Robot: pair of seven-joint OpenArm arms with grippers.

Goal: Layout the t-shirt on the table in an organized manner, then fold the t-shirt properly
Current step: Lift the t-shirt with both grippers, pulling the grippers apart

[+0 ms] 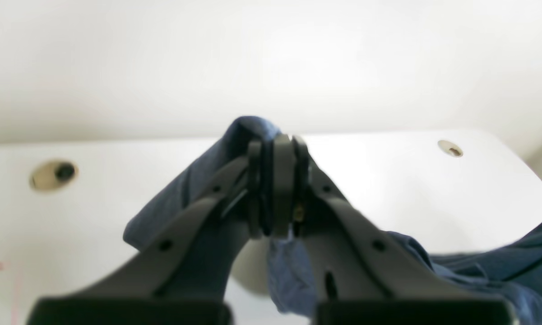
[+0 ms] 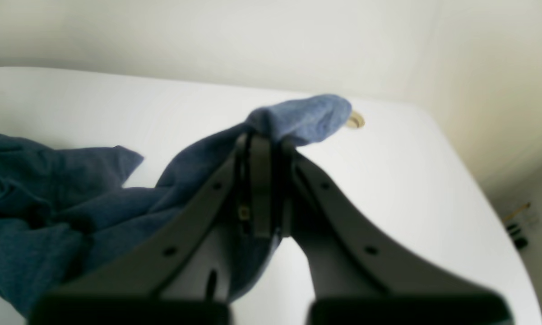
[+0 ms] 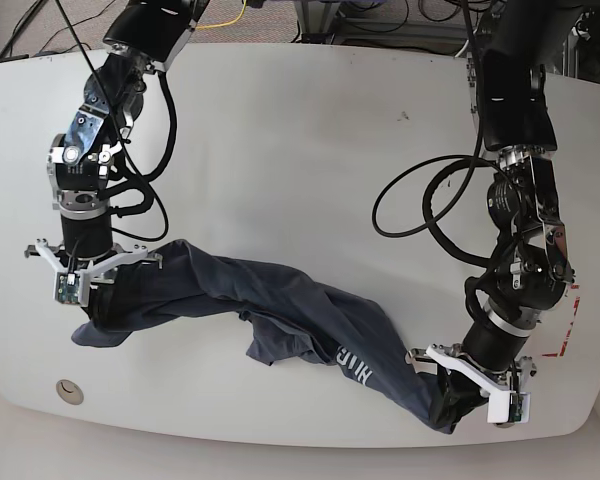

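The t-shirt (image 3: pixel 280 305) lies stretched and twisted in a rumpled band across the near part of the table (image 3: pixel 300 150) — one end at each arm. The left gripper (image 1: pixel 275 185) is pressed together on a fold of its fabric, and the right gripper (image 2: pixel 264 185) likewise pinches the other end — a tuft pokes past its tips

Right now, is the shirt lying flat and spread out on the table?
No, the shirt hangs bunched and twisted between the two grippers.
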